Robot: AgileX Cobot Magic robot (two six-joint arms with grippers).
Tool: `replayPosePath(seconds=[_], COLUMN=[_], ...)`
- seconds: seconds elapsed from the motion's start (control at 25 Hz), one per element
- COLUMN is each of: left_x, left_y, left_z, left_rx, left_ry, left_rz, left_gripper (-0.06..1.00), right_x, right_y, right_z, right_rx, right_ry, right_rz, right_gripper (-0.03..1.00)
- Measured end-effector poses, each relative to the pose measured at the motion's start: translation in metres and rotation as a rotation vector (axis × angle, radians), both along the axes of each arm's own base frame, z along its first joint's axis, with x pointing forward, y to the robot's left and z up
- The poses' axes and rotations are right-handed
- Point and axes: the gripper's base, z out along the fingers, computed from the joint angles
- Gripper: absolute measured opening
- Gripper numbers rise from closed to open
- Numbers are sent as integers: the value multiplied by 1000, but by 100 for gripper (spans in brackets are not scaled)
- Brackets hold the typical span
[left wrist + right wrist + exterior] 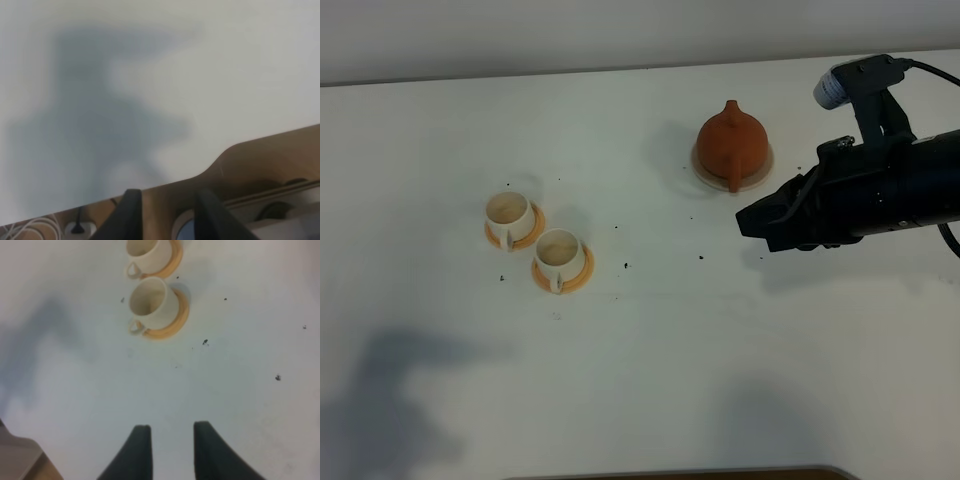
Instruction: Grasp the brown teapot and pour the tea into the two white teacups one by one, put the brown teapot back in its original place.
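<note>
Matte white table [650, 380] bears domed clay teapot [732, 140].

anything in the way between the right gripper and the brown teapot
Nothing visible does: only bare table lies between the right gripper and the brown teapot, which sits on its coaster.

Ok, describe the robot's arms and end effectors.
The right arm is bulky and matte black, topped by a grey camera with a black cable. Both the right end effector and left end effector have two black tapering fingers.
</note>
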Motion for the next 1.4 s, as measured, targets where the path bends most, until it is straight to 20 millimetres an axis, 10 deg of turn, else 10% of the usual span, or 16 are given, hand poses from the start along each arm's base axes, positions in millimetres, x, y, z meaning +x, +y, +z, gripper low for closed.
replayPosePath(seconds=[0.4, 1.4], left_x=[-25, -61], left_y=[4, 13], left_z=[-40, -33], left_rx=[-35, -40], left_ry=[-100, -387], left_rz=[46, 249], left_gripper=[30, 30], right_x=[0, 0], right_y=[0, 0], right_z=[0, 0], right_rx=[0, 1], right_ry=[2, 5], right_rz=[2, 0], right_gripper=[24, 24])
